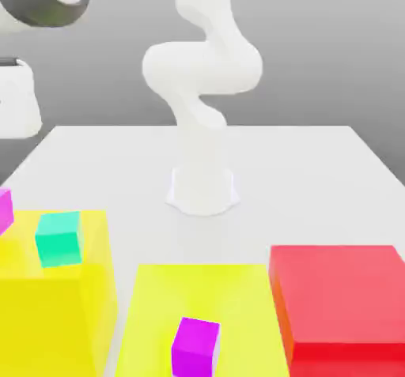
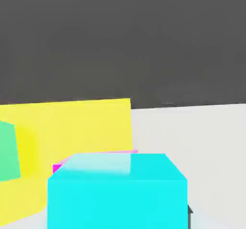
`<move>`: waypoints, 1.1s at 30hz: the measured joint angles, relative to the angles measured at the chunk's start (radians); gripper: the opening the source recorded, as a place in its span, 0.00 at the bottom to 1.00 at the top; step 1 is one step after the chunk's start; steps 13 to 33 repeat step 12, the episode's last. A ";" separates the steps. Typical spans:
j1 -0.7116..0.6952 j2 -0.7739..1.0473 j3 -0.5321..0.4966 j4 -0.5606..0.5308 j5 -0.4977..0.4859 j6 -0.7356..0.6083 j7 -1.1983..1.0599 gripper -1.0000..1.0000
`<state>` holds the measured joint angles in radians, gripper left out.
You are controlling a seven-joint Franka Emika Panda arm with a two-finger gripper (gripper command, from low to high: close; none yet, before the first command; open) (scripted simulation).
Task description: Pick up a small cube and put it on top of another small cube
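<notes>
With a cyan cube [image 2: 116, 189] close under the hand, seemingly over a magenta cube [image 2: 60, 167], placing looks underway; whether the gripper grasps it, I cannot tell.

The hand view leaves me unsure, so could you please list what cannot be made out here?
- Magenta cube, hand view: mostly hidden behind the cyan cube.
- Green cube, hand view: cut off by the picture edge.
- Second magenta cube, exterior view: cut off at the left edge.

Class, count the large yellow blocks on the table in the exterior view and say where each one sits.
2. One yellow block sits at the exterior view's left, carrying a green cube; the flatter yellow block lies beside it, centre front, carrying a magenta cube. More may lie outside the frame.
</notes>
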<state>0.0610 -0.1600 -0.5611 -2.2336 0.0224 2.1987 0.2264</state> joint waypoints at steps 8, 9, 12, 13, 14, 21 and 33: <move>0.056 0.055 0.098 -0.023 -0.070 -0.036 0.087 0.00; 0.056 0.065 0.097 -0.036 -0.066 -0.015 0.084 1.00; 0.056 0.065 0.097 -0.036 -0.066 -0.015 0.084 1.00; 0.056 0.065 0.097 -0.036 -0.066 -0.015 0.084 1.00; 0.056 0.065 0.097 -0.036 -0.066 -0.015 0.084 1.00; 0.056 0.065 0.097 -0.036 -0.066 -0.015 0.084 1.00; 0.056 0.065 0.097 -0.036 -0.066 -0.015 0.084 1.00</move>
